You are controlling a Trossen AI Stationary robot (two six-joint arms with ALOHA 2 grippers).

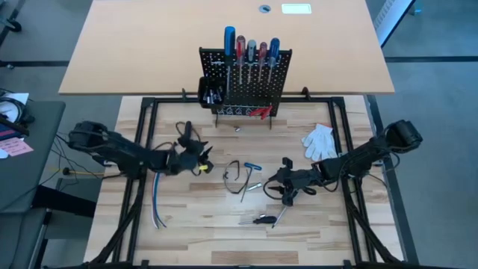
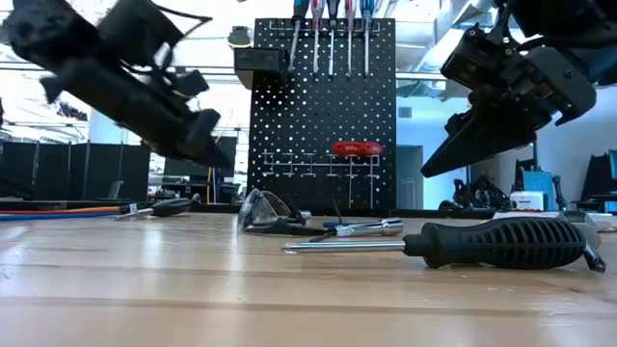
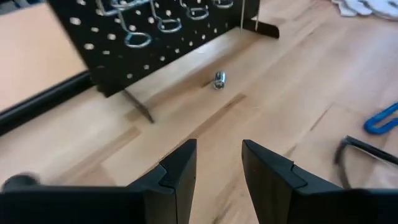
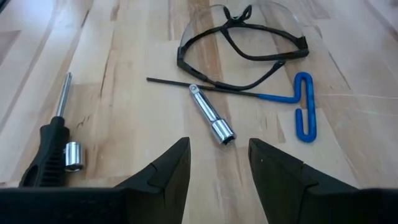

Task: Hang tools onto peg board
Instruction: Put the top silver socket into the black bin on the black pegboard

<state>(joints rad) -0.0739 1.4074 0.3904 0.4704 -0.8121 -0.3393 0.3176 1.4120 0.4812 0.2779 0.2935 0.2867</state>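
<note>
The left tool (image 1: 203, 158) hovers over the desk (image 1: 194, 224), fingers apart and empty. The peg board (image 1: 246, 82) stands at the desk's far edge, screwdrivers (image 1: 252, 51) hung along its top. The right tool (image 1: 278, 187), also parted, hangs near what seems a socket extension (image 4: 211, 115).

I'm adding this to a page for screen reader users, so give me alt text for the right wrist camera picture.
The right gripper hangs open and empty over a wooden table, its two dark fingers pointing at a silver socket extension. Beyond it lie clear safety glasses and a blue T-handle hex key; off to one side are a black-handled driver and a small silver socket.
</note>
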